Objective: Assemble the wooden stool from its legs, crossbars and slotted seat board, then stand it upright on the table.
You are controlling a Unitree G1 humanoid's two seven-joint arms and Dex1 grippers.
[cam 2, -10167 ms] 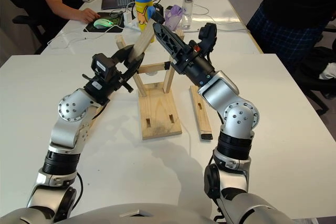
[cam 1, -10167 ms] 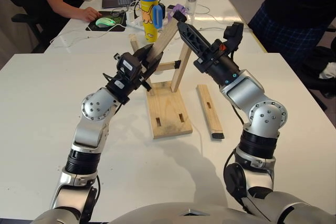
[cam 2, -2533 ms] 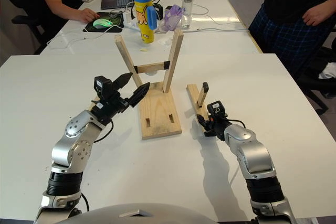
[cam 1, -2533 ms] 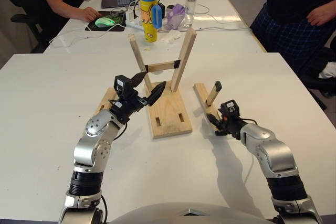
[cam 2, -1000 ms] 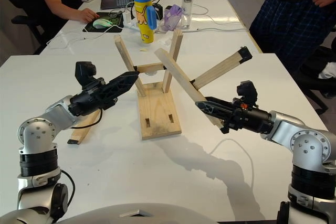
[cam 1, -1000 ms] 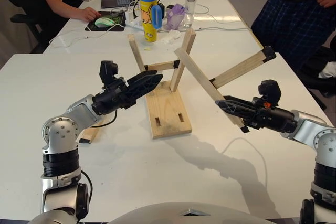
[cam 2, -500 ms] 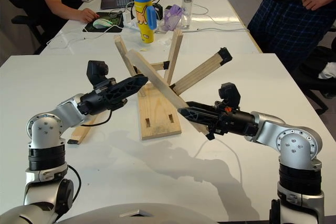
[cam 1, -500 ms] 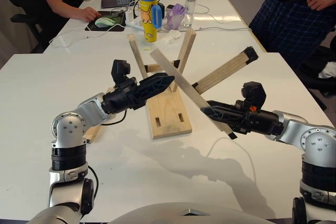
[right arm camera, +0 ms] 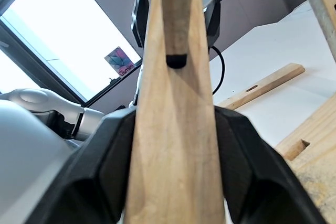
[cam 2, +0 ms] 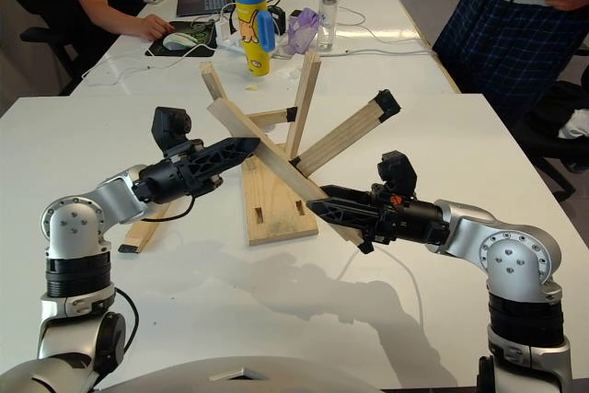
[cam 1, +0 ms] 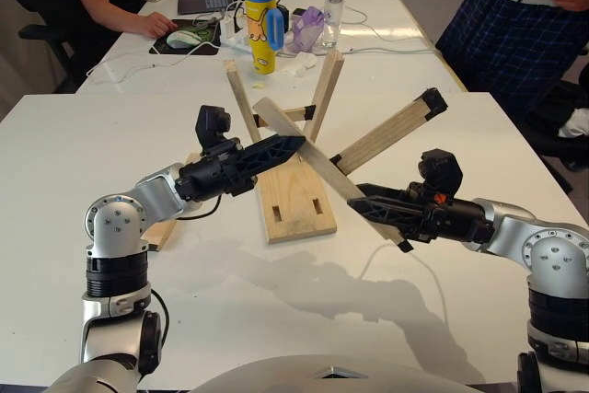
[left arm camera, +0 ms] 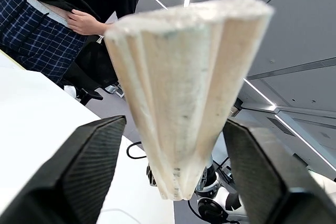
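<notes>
— Where did we find the stool's parts?

— We saw the slotted seat board [cam 1: 299, 213] lying flat on the white table [cam 1: 55, 181]. At its far end two legs [cam 1: 324, 89] stood up from it, leaning apart and joined by a short crossbar [cam 1: 281, 117].

— What did our right arm hold?

— Our right gripper [cam 1: 361, 198] was clamped on a third leg [cam 1: 313, 152] near its lower end, with a finger pressed against each side of the wood. That leg hung clear of the table. It slanted up and away over the seat board, crossing in front of the standing pair. A capped bar [cam 1: 386, 131] met it about midway and angled up toward our right, ending in a black tip.

— And our left arm?

— Our left gripper [cam 1: 287, 145] hovered above the seat board, at the upper part of the third leg. Its jaws stood wide, one finger on either side of the wood. In the left wrist view we saw a gap on both sides.

— Anything else of the stool?

— A loose leg [cam 2: 136, 235] lay flat on the table beside our left arm, to the left of the seat board.
</notes>
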